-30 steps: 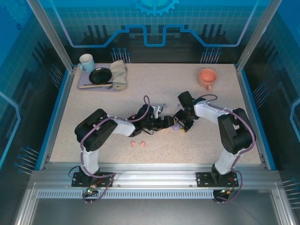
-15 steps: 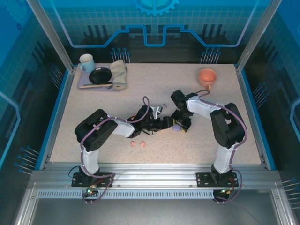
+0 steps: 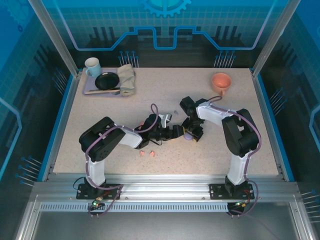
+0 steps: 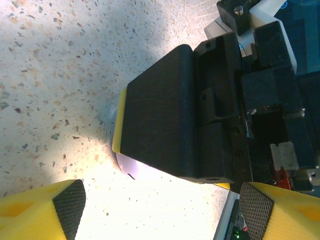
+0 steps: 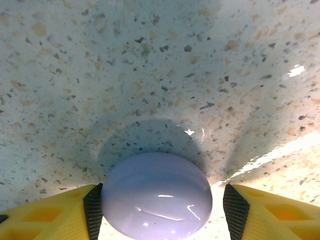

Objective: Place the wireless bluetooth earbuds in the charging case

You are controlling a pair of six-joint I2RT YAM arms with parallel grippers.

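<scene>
**Lilac case between the right fingers, pink earbuds lying apart**

The two salmon-pink earbuds lie side by side on the speckled bench. They are on the near side of the left forearm, and they are apart from both pairs of fingers. The lilac charging case, smooth and rounded, is near the middle of the bench, where the two arms meet.

The right fingers come down around this case, one finger on each side. In the right wrist view, one black pad seems to touch the side of the case, and a narrow gap separates the other pad from it. So these fingers are parted around the case and do not clamp it.

The left fingers are spread wide and hold no object. The case is in front of their tips, mostly covered by one black and yellow right finger.

At the far left corner, a tray carries a mug, a black plate and a folded cloth. An orange cup stands at the far right.
</scene>
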